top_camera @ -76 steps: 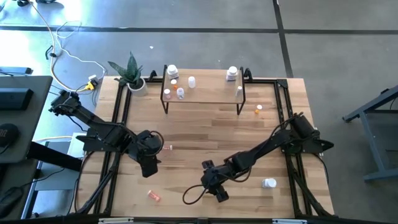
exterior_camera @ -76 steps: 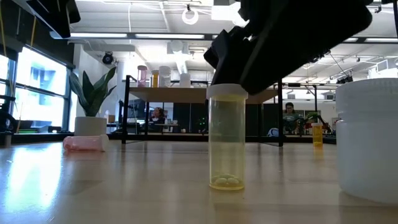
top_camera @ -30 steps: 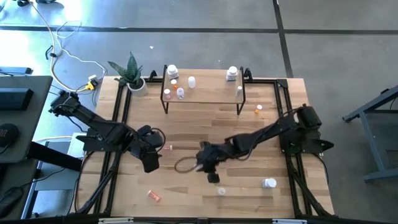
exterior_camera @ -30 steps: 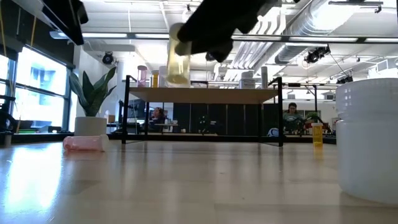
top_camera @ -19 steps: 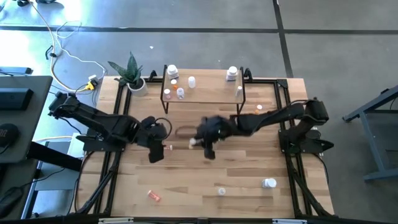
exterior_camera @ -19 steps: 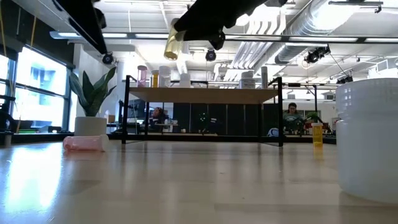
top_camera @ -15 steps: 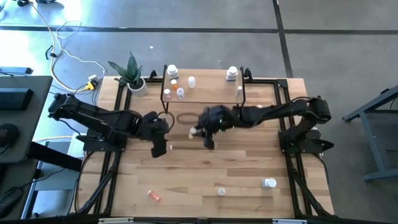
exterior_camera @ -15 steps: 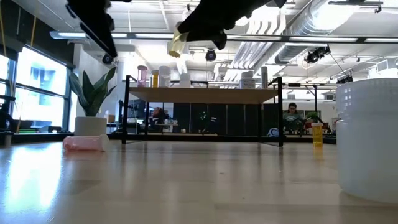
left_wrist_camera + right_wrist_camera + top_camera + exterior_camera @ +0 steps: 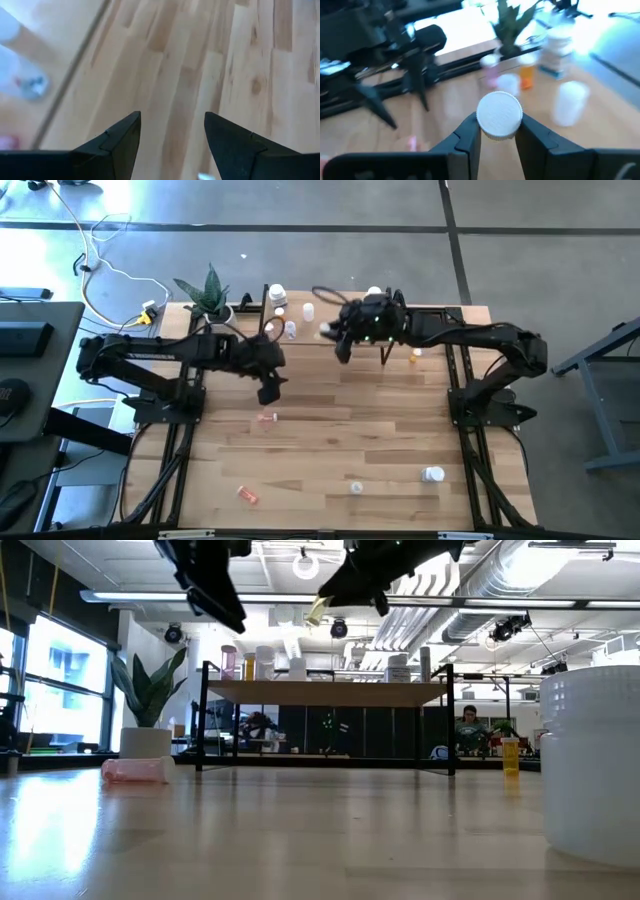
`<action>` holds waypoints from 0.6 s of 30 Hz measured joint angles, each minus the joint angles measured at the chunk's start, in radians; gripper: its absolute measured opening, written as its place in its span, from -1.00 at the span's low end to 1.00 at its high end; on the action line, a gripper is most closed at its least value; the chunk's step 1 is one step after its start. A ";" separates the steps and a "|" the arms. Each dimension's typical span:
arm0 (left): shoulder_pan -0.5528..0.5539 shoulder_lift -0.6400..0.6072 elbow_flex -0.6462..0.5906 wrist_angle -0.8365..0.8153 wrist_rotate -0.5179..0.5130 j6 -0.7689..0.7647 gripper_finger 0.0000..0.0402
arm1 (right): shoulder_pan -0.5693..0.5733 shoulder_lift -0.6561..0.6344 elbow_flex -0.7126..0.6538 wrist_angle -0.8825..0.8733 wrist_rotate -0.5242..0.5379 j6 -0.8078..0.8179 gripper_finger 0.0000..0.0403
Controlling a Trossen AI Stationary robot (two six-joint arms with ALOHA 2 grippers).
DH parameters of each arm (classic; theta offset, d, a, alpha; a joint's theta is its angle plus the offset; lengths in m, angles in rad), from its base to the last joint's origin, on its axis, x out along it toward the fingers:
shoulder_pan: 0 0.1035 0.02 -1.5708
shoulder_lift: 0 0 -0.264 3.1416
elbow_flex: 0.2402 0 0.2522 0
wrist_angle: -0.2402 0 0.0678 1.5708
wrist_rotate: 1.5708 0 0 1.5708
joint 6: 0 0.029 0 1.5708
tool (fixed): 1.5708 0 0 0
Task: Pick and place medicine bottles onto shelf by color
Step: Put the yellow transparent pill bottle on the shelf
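High view: the big plank tabletop point(image 9: 330, 450) of pale, smooth wood carries the low light-wood shelf on thin black metal legs point(image 9: 345, 321) at its far edge, beside a spiky green potted plant point(image 9: 212, 292). The dark right gripper point(image 9: 337, 340) hangs over the shelf's middle, its fingers clenched on a clear yellowish plastic vial with a round ribbed white cap point(image 9: 499, 114); in the low view that vial point(image 9: 317, 610) is tilted well above the board. The dark left gripper point(image 9: 268, 388) hovers just in front of the shelf's left legs with its jaws spread and nothing between them.

Risks, as I judge them: the shelf top is narrow and already holds a squat white bottle point(image 9: 373, 299), a slim white vial point(image 9: 308, 311), an orange one point(image 9: 279, 311) and others, all light, hard and slick, so a low sweep of the wide gripper could topple them. The held vial is tall, thin and tipped; let go before it stands upright, it would likely fall and roll off the smooth board. The two arms are near each other, so a clash is possible. Setting it beside the wrong colour group would spoil the sorting

A small pink vial point(image 9: 248, 495) lies on its side near the table's front
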 joint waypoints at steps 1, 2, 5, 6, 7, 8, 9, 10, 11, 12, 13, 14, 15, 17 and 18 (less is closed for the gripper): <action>0.017 0.000 0.000 0.015 0.011 0.018 0.04 | -0.013 -0.006 0.000 0.003 0.009 0.000 -0.56; 0.033 0.000 0.000 0.029 0.021 0.037 0.04 | -0.025 -0.011 0.000 0.005 0.014 0.000 -0.56; 0.077 0.000 0.000 0.062 0.051 0.079 0.04 | -0.059 -0.015 0.001 0.007 0.020 0.000 -0.56; 0.089 0.000 0.000 0.070 0.054 0.092 0.04 | -0.070 -0.014 0.008 -0.002 0.020 0.000 -0.56; 0.101 0.000 0.000 0.080 0.060 0.104 0.04 | -0.081 -0.013 0.019 -0.008 0.020 0.000 -0.56; 0.112 0.000 0.000 0.087 0.066 0.117 0.04 | -0.089 -0.013 0.030 -0.006 0.024 -0.002 -0.56; 0.124 0.000 0.001 0.092 0.073 0.128 0.04 | -0.096 -0.013 0.042 -0.002 0.040 -0.010 -0.56; 0.133 0.000 0.001 0.097 0.078 0.140 0.04 | -0.104 -0.012 0.055 -0.002 0.058 -0.020 -0.56; 0.142 0.000 0.001 0.103 0.080 0.151 0.04 | -0.111 -0.011 0.067 -0.010 0.075 -0.027 -0.56; 0.149 0.000 0.001 0.105 0.083 0.161 0.04 | -0.120 -0.011 0.082 -0.022 0.090 -0.033 -0.56; 0.157 0.000 0.001 0.105 0.086 0.174 0.04 | -0.128 -0.010 0.098 -0.032 0.102 -0.038 -0.56; 0.163 0.000 0.001 0.104 0.086 0.186 0.04 | -0.137 -0.010 0.115 -0.046 0.111 -0.043 -0.56; 0.167 0.000 0.001 0.104 0.086 0.196 0.04 | -0.147 -0.010 0.131 -0.064 0.123 -0.045 -0.56; 0.177 0.000 0.001 0.104 0.086 0.201 0.04 | -0.166 -0.010 0.159 -0.108 0.147 -0.045 -0.56; 0.180 0.000 0.001 0.104 0.086 0.201 0.04 | -0.176 -0.010 0.171 -0.135 0.155 -0.045 -0.56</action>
